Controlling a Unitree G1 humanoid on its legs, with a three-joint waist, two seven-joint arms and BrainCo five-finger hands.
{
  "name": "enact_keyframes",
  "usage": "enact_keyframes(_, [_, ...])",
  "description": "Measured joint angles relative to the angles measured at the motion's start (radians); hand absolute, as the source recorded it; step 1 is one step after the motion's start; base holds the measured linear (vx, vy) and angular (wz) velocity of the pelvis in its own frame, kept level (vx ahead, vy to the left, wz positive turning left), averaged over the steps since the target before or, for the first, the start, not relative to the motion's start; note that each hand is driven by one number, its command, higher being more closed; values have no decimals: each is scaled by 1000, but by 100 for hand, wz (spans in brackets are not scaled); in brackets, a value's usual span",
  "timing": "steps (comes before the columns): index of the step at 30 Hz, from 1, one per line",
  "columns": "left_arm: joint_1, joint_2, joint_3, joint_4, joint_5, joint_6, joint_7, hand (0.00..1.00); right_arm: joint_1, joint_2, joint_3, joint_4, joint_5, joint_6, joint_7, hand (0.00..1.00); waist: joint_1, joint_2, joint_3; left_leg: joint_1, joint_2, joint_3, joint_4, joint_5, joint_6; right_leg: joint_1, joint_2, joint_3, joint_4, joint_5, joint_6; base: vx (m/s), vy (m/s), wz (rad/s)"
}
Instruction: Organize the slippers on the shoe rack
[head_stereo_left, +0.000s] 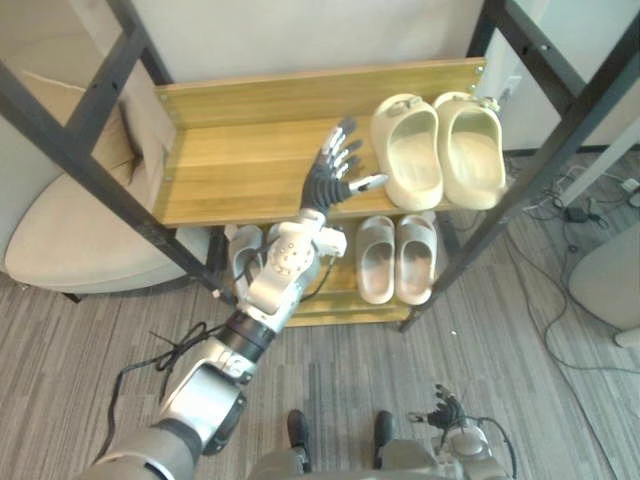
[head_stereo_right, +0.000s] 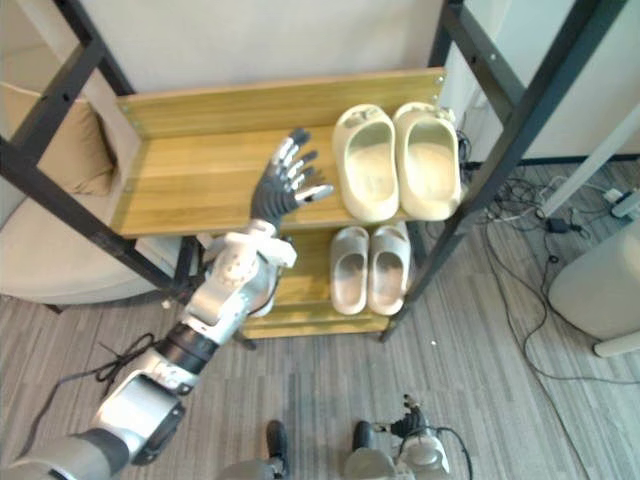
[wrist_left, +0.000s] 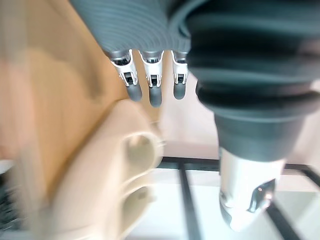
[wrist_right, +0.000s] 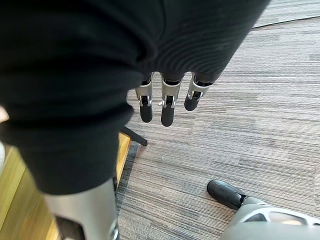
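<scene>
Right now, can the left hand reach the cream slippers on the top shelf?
Probably yes: the left hand is open over the top shelf, its thumb beside the nearer cream slipper, with nothing between them.

The shoe rack's wooden top shelf (head_stereo_left: 230, 165) carries a cream pair of slippers (head_stereo_left: 438, 150) lying side by side, just right of the fingers (head_stereo_left: 340, 150) of the left hand (head_stereo_left: 322, 188). Beneath the fingers, the lower shelf (head_stereo_left: 340, 300) holds a smaller pale pair (head_stereo_left: 397, 258) and a grey pair (head_stereo_left: 245, 255), partly hidden.
</scene>
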Motion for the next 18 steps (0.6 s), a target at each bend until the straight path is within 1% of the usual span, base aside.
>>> enact_keyframes(3, [35,11,-4,-109,-9,-10,-21,0,-1,0,1,0,0,-1,9,0,16,2,-2,-1,-5,-6,0,1,2,2,-4,-6,0,-1,2,-2,11,6])
enact_keyframes(7, [119,31,-5,-223,-41,-12,-58,0,-1,-3,1,5,0,-3,20,0,21,7,-7,-2,-14,-26,0,4,6,13,-11,-22,0,-5,7,3,13,16])
enact_keyframes(8, [150,40,-5,-259,-50,-12,-62,0,-1,-4,2,12,0,-3,21,0,28,7,-10,0,-15,-28,0,4,6,17,-12,-24,0,-7,8,1,11,11])
enact_keyframes(10, [217,63,-5,-324,-69,-15,-77,0,0,-7,2,35,0,-4,24,0,40,7,-26,-1,-16,-31,0,4,6,18,-12,-28,0,-10,11,12,5,9])
enact_keyframes(13, [342,102,-4,-407,-97,-17,-113,0,4,-7,2,48,0,-4,26,0,44,8,-43,1,-20,-55,0,4,6,31,-13,-45,0,-17,13,12,-4,21])
enact_keyframes(15, [422,112,1,-435,-110,-17,-133,0,7,-7,3,60,0,-5,26,0,56,8,-57,1,-20,-55,0,4,6,32,-13,-46,0,-19,12,6,-5,6])
enact_keyframes(16, [489,114,9,-455,-119,-17,-151,0,7,-9,2,70,0,-5,26,0,67,9,-62,4,-20,-56,0,3,6,36,-11,-50,0,-20,12,8,-6,4])
enact_keyframes(17, [513,118,12,-459,-119,-17,-158,0,8,-10,2,70,-1,-5,26,0,71,9,-62,5,-20,-57,0,3,6,38,-11,-51,0,-21,12,-5,-12,5])
enact_keyframes(18, [582,143,20,-473,-127,-16,-174,0,10,-10,3,70,-1,-5,27,0,77,10,-63,9,-19,-61,0,3,6,42,-10,-54,0,-21,11,0,0,0])
